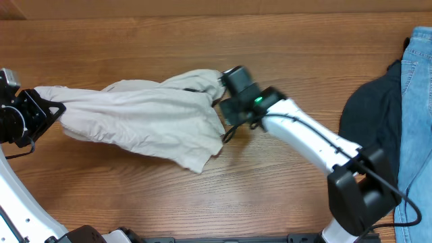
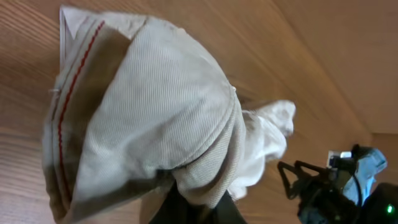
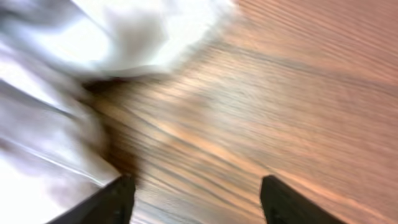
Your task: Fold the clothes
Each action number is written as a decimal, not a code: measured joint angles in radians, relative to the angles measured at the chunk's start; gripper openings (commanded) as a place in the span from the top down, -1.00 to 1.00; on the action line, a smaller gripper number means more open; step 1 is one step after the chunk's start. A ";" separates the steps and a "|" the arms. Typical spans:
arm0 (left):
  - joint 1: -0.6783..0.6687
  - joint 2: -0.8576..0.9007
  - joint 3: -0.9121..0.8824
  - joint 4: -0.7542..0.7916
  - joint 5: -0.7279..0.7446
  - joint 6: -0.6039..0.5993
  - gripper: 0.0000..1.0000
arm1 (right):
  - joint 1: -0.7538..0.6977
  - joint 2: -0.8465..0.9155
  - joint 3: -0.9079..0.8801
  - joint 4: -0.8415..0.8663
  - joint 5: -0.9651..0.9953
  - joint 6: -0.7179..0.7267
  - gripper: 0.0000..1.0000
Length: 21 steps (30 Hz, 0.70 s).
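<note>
At the table's (image 1: pixel 283 40) left edge, the bunched cream shorts (image 1: pixel 148 118) are pinched by the closed left gripper (image 1: pixel 55 108), a hold suited to drawing them flat, while the right gripper (image 3: pixel 196 199) is held spread, seemingly empty, near the table's middle.

The shorts (image 1: pixel 145 111) are matt ribbed cloth, the table (image 1: pixel 304 47) smooth wood.

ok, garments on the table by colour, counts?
beige shorts: 1
dark navy garment: 1
blue denim jeans: 1
Total: 3
</note>
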 measured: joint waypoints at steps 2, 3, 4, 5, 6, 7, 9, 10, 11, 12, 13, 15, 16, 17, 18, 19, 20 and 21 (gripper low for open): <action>0.001 0.000 0.000 -0.009 -0.009 0.014 0.92 | -0.044 0.000 -0.003 -0.062 -0.124 -0.001 -0.57; 0.001 0.000 0.000 -0.013 -0.012 0.017 0.92 | -0.053 0.000 -0.004 -0.091 -0.195 0.004 -0.58; 0.001 0.000 0.000 -0.014 -0.016 0.021 0.92 | -0.053 0.000 -0.005 -0.129 -0.293 0.020 -0.57; 0.001 0.000 0.000 -0.014 -0.016 0.022 0.92 | -0.051 0.000 -0.007 -0.148 -0.347 0.033 -0.57; 0.001 0.000 0.000 -0.014 -0.018 0.024 0.92 | -0.045 0.000 -0.009 -0.169 -0.435 0.050 -0.57; 0.001 0.000 0.000 -0.014 -0.019 0.025 0.92 | -0.037 0.000 -0.014 -0.179 -0.508 0.071 -0.57; 0.001 0.000 0.000 -0.015 -0.019 0.032 0.92 | -0.004 0.000 -0.038 -0.157 -0.589 0.125 -0.56; 0.001 0.000 0.000 -0.014 -0.020 0.034 0.92 | 0.042 0.000 -0.072 -0.108 -0.620 0.198 -0.57; 0.001 0.000 0.000 -0.014 -0.023 0.040 0.91 | 0.076 0.000 -0.095 -0.092 -0.630 0.233 -0.63; 0.001 0.000 0.000 -0.014 -0.024 0.042 0.91 | 0.115 0.000 -0.122 -0.067 -0.636 0.277 -0.75; 0.001 0.000 0.000 -0.014 -0.026 0.043 0.91 | 0.150 0.000 -0.146 -0.032 -0.632 0.312 -0.78; 0.001 0.000 0.000 -0.014 -0.027 0.043 0.91 | 0.215 0.000 -0.191 0.042 -0.626 0.388 -0.67; 0.001 0.000 0.000 -0.014 -0.027 0.043 0.91 | 0.246 0.000 -0.211 0.100 -0.618 0.437 -0.65; 0.001 0.000 0.000 -0.014 -0.027 0.043 0.91 | 0.265 0.000 -0.222 0.150 -0.607 0.477 -0.66; 0.001 0.000 0.000 -0.014 -0.027 0.043 0.91 | 0.271 0.000 -0.227 0.179 -0.595 0.506 -0.66; 0.001 0.000 0.000 -0.014 -0.027 0.043 0.91 | 0.272 0.001 -0.227 0.208 -0.577 0.547 -0.66; 0.001 0.000 0.000 -0.015 -0.027 0.043 0.91 | 0.270 0.002 -0.227 0.232 -0.557 0.589 -0.66; 0.001 0.000 0.000 -0.014 -0.027 0.043 0.92 | 0.269 0.004 -0.227 0.242 -0.546 0.615 -0.66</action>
